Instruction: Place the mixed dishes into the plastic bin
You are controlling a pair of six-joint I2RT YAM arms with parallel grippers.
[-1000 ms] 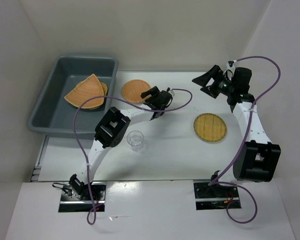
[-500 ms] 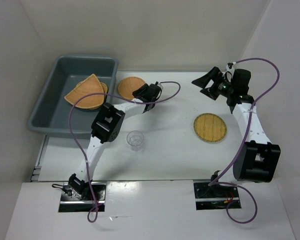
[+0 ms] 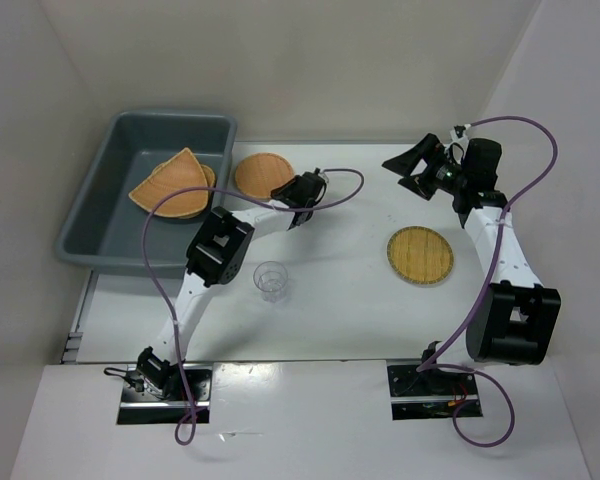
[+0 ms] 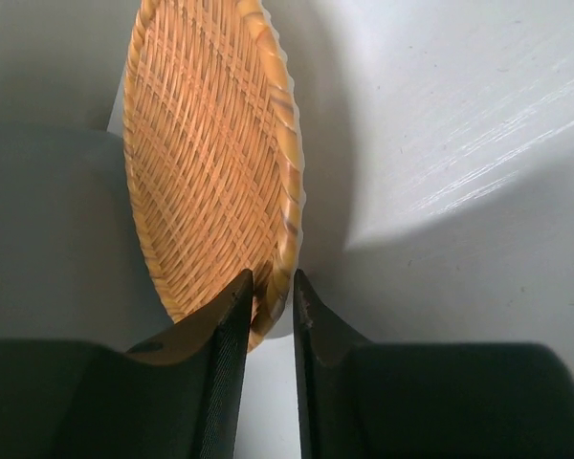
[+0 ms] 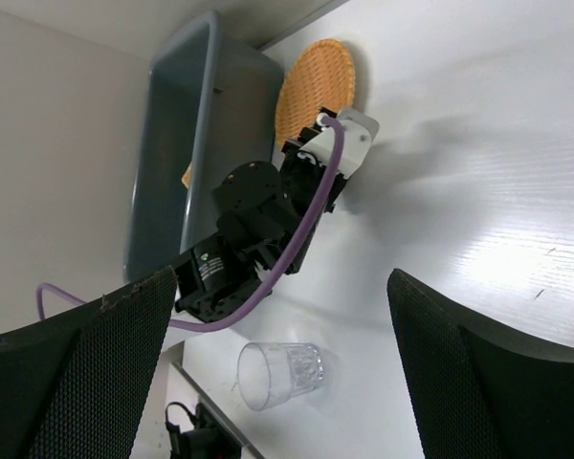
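A round orange woven tray (image 3: 259, 174) lies on the table beside the grey plastic bin (image 3: 92, 205). My left gripper (image 3: 284, 191) is shut on its near rim; in the left wrist view the tray (image 4: 206, 163) has its edge pinched between the two black fingers (image 4: 273, 287). Two orange trays (image 3: 175, 183) lie stacked inside the bin. A yellower round tray (image 3: 420, 256) lies flat at the right. A clear plastic cup (image 3: 271, 279) stands near the middle. My right gripper (image 3: 408, 166) hangs open and empty above the table at the back right, its fingers wide apart (image 5: 282, 277).
The bin stands at the table's back left corner, against the left wall. The left arm (image 5: 258, 229) stretches across the table's middle beside the cup (image 5: 279, 375). White walls enclose the table on three sides.
My left gripper slid left along the table onto the round orange tray's rim and closed on it, nudging the tray a little toward the bin. The right arm stayed put.
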